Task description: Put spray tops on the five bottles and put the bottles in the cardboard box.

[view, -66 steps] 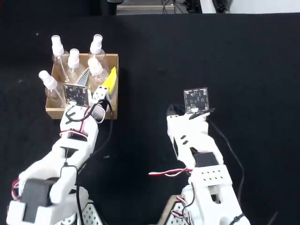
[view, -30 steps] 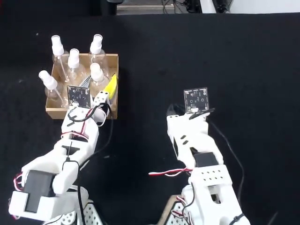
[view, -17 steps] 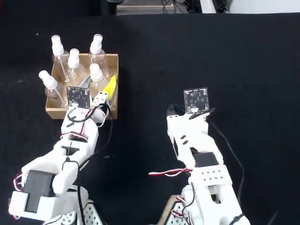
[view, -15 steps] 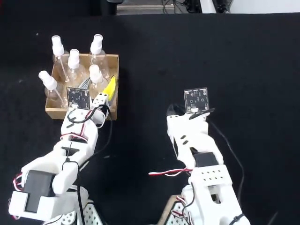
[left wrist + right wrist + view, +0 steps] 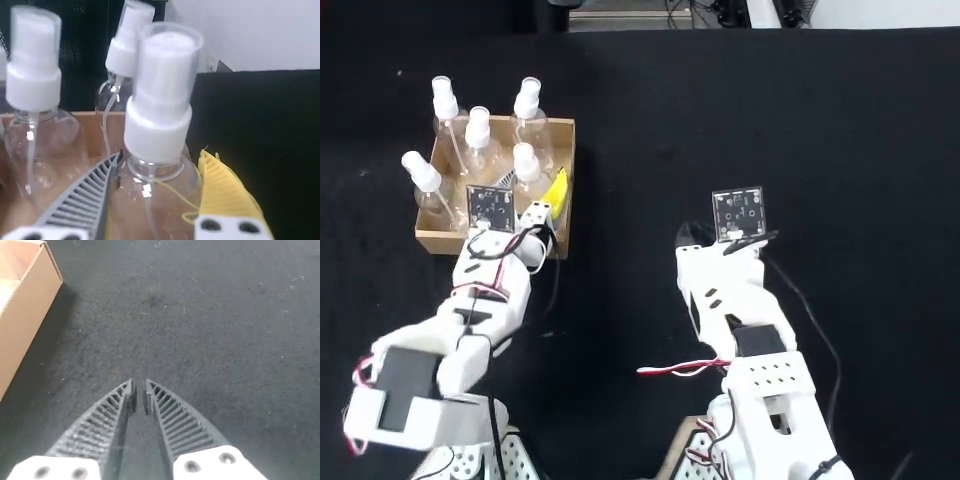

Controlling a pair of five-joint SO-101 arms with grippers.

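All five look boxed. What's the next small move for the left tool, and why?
Probably release and lift the left tool straight up: five capped bottles stand in the cardboard box, and the tool is around the nearest bottle, so dragging back might tip it.

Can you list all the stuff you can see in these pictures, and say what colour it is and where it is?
spray bottles: five, clear with white spray tops, standing in the box
cardboard box: one, brown, on the table in front of the left arm
table: one, covered in black cloth, under everything
arms: two, white, side by side at the near edge of the table
left gripper: one, with a grey and a yellow finger, closed, a finger on each side of one bottle in the box
right gripper: one, with dark fingers, shut, over bare cloth beside the box
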